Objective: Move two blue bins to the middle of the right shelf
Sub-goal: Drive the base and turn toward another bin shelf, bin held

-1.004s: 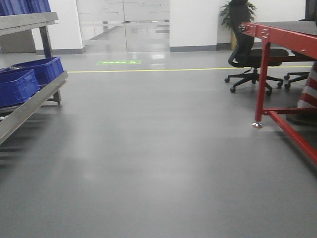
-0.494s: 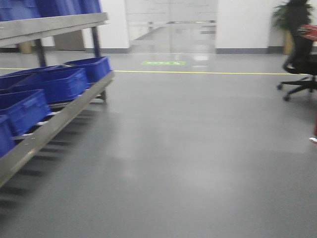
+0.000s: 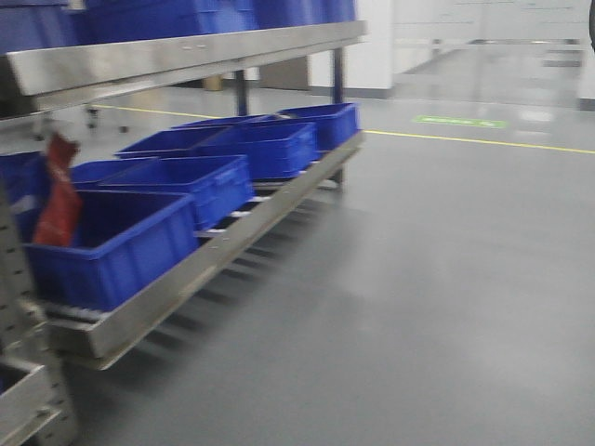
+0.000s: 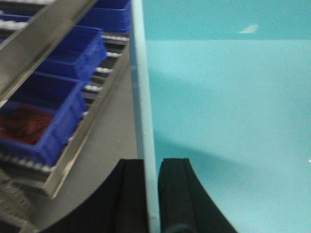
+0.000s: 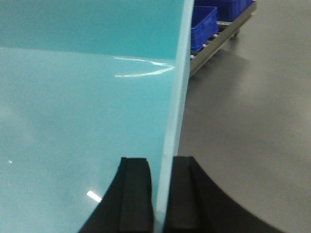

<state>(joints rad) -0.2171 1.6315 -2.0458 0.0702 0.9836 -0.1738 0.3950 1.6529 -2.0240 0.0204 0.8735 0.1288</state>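
The left fingers [image 4: 132, 194] are closed on the thin edge of a pale teal panel [image 4: 143, 97], one on each side of it. The right fingers [image 5: 134, 194] pinch a like edge in the same way, though these close views do not show whether it is one piece. The blue bins [image 3: 209, 181] sit in a row on the sloping lower level of the metal shelf [image 3: 232, 246] at the left of the front view, the nearest bin holding something red [image 3: 60, 200], perhaps a bag
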